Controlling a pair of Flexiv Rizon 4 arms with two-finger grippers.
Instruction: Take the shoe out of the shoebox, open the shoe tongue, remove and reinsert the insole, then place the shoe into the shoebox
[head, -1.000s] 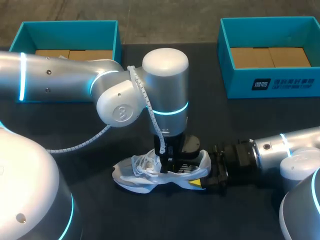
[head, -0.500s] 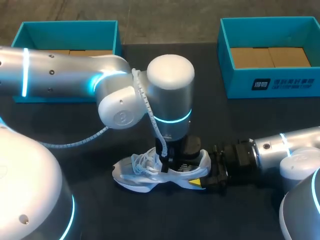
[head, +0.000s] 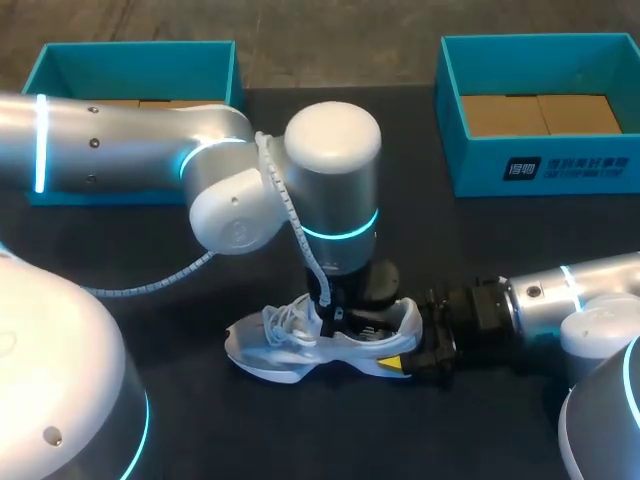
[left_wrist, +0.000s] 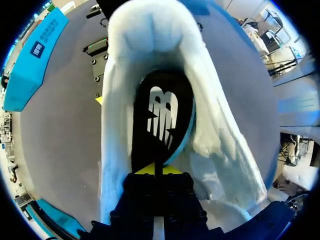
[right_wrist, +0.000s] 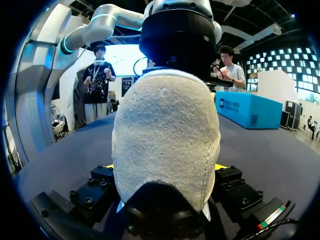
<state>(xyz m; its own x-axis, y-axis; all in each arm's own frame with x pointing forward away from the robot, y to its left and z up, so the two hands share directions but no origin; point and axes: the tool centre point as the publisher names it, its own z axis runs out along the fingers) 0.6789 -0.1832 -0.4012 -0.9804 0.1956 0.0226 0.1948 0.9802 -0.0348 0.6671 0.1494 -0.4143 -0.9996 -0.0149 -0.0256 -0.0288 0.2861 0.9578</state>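
A white shoe (head: 300, 345) lies on its sole on the black table, toe to the left. My left gripper (head: 335, 320) reaches straight down into its opening. In the left wrist view the yellow tips of the left gripper (left_wrist: 155, 170) are pressed together on the near end of the black insole (left_wrist: 160, 115), inside the white lining (left_wrist: 210, 130). My right gripper (head: 410, 350) comes in from the right and clamps the heel. In the right wrist view the heel (right_wrist: 167, 135) fills the space between the right gripper's fingertips (right_wrist: 220, 166), which touch it on both sides.
A teal shoebox (head: 235, 80) stands at the back left, behind my left arm. A second teal box (head: 540, 170) stands at the back right, with brown cardboard inside. The bare black table (head: 480, 420) stretches in front of the shoe.
The left gripper's fingers have closed together inside the shoe. The left arm has shifted slightly above it. The shoe and the right gripper have stayed in place.
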